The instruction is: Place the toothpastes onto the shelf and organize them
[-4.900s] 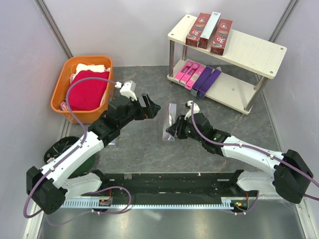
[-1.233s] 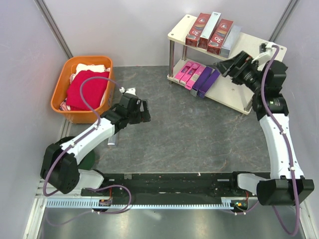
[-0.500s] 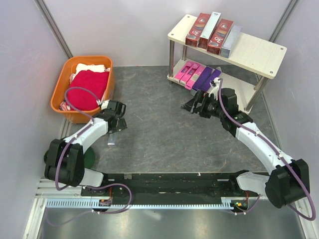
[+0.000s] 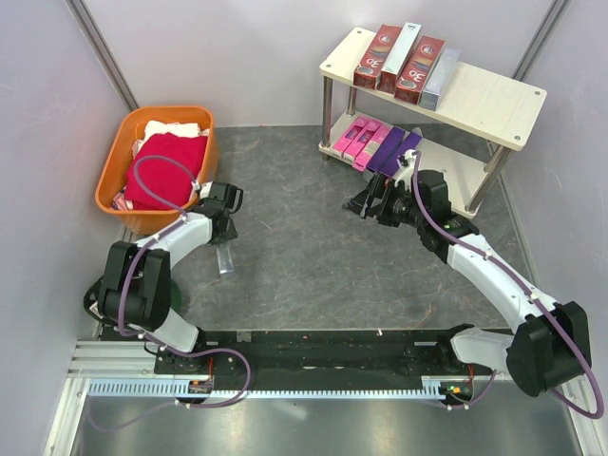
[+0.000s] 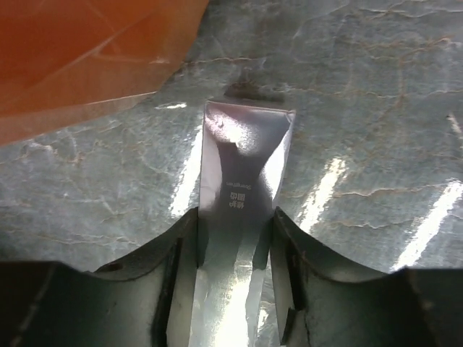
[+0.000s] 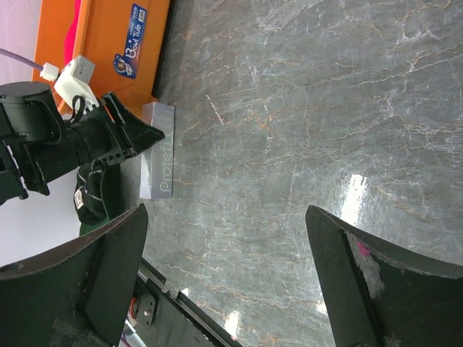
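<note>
Glossy grey marbled table (image 4: 304,275) bears the shelf (image 4: 484,95), between pale walls (image 4: 237,57).

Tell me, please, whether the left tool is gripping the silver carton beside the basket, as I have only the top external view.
Observer: Yes. In the left wrist view, the left tool is clamped on the silver carton by its two long sides.
Operator: Thank you. Is the carton touching the basket?
Observer: No. Its free end lies near the orange basket, with a gap between them.
Operator: Is the right tool carrying anything?
Observer: No. The right wrist view shows the right tool wide open, with nothing held between its jaws.
</note>
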You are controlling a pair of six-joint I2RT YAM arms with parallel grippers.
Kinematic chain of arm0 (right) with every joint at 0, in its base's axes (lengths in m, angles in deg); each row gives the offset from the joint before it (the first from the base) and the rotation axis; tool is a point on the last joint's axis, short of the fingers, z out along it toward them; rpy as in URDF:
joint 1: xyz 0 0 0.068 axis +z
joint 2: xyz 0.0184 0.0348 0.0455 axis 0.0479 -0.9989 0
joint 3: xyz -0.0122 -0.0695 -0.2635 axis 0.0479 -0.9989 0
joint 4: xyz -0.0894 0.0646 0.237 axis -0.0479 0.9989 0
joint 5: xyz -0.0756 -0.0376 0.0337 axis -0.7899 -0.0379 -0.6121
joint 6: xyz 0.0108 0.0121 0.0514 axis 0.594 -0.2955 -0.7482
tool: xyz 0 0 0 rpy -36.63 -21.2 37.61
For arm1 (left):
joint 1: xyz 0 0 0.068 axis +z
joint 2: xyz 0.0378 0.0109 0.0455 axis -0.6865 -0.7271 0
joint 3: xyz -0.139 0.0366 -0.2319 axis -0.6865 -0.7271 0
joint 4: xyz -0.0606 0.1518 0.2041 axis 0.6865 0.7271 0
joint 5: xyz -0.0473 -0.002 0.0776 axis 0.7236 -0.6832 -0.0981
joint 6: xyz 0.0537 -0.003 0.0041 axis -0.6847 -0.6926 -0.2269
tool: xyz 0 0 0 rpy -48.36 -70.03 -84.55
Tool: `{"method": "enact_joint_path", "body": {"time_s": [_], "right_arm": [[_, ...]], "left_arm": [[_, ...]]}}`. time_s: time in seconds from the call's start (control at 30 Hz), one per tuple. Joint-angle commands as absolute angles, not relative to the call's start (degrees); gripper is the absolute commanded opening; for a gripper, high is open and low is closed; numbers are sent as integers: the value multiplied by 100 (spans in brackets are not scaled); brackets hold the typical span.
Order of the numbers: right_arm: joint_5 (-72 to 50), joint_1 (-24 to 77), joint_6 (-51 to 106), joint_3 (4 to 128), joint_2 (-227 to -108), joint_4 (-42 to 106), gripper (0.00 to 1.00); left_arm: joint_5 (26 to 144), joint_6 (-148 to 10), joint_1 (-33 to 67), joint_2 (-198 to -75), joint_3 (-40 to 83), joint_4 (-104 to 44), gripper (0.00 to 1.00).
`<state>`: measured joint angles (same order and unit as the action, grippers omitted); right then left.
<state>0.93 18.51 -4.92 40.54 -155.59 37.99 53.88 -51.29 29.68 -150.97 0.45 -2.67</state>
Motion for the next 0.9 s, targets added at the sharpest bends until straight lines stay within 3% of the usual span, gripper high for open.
{"method": "enact_joint_path", "body": {"time_s": [0.0,0.57,0.87], "right_arm": [[-7,1896,-448,4042,-15502,3652,98],[107,2177,-448,3919,-15458,3372,98],[1056,2520,-991,3401,-15545,1808,98]], "left_arm": [[6284,-5334,3008,-15076,-103,-192,40],[8173,-5457,2718,-13634,-24,-658,35],[10563,-4887,2481,-13458,-50,-2204,35]]}}
